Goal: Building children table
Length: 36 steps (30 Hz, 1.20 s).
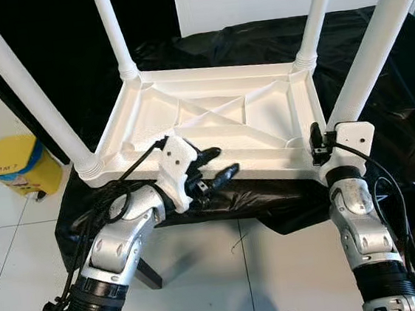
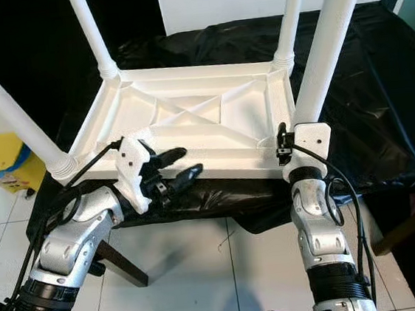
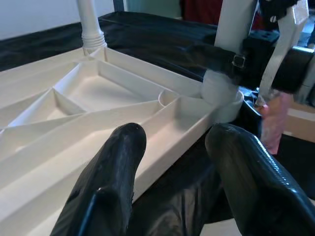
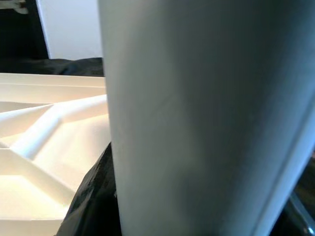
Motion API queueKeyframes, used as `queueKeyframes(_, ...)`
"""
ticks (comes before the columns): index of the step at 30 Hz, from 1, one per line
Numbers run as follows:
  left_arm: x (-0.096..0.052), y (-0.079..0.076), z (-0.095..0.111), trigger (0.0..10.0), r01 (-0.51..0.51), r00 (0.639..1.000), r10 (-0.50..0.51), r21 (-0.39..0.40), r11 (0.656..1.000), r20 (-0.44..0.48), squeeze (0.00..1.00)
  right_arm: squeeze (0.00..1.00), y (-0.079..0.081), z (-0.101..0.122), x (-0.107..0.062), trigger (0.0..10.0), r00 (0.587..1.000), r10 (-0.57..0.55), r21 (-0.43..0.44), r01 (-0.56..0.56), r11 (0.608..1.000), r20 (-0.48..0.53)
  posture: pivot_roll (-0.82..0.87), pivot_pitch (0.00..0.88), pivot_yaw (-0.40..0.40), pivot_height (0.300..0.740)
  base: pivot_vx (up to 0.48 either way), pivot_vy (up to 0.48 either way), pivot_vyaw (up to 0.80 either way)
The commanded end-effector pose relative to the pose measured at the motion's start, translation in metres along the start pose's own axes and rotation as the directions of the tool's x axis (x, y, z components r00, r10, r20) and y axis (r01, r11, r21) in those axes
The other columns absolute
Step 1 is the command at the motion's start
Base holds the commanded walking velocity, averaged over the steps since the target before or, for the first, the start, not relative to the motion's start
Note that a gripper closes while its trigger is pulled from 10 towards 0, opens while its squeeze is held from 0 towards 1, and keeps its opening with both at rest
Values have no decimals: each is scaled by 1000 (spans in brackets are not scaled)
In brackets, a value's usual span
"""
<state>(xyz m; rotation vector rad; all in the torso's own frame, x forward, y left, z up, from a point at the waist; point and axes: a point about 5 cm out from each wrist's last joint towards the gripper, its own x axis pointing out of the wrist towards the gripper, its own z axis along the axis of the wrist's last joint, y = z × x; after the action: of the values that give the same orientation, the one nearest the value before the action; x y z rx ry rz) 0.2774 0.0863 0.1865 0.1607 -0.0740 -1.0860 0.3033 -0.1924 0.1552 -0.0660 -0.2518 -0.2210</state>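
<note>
Table (image 1: pixel 212 125) lies upside down, four legs in; right gripper (image 1: pixel 323 143) clasps the near-right leg (image 1: pixel 374 49), left gripper (image 1: pixel 212 166) spread, empty.

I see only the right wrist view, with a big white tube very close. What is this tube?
Observer: It is the near right leg of the table, which lies upside down. The right pincer is at its base.
Operator: Are the other legs mounted?
Observer: Yes, four legs stand up, one at each corner.
Operator: Where is the left pincer?
Observer: The left pincer is open at the table's near edge and holds nothing.
</note>
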Motion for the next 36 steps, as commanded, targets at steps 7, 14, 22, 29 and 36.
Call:
queueKeyframes(7, 0, -6, -2, 10000, 65, 997, -65, -2, 998, -30, 0, 0, -7, -15, -5, 10000, 996, -33, -1, 33, 999, -84, -16, 102, 44, 740, 0, 0, 0)
queueKeyframes(14, -2, -4, -2, 10000, 72, 997, -73, -8, 997, -37, 0, 0, -10, -22, -10, 10000, 992, -26, 3, 26, 1000, -124, -24, 101, 45, 740, 0, 0, 0)
queueKeyframes(22, -3, -2, -2, 10000, 64, 997, -65, -9, 998, -42, 0, 0, 7, -26, -27, 10000, 976, 152, 75, -142, 987, -156, -28, 105, 42, 740, 0, 0, 0)
queueKeyframes(29, -4, 0, -2, 10000, 60, 997, -60, -7, 998, -45, 0, 0, 19, -21, -39, 10000, 961, 239, 116, -223, 968, -141, -27, 107, 42, 740, 0, 0, 0)
queueKeyframes(36, -5, 1, 0, 10000, 62, 997, -62, -7, 998, -43, 0, 0, 44, -17, -48, 10000, 909, 398, 173, -375, 911, -128, -26, 108, 47, 740, 0, 0, 0)
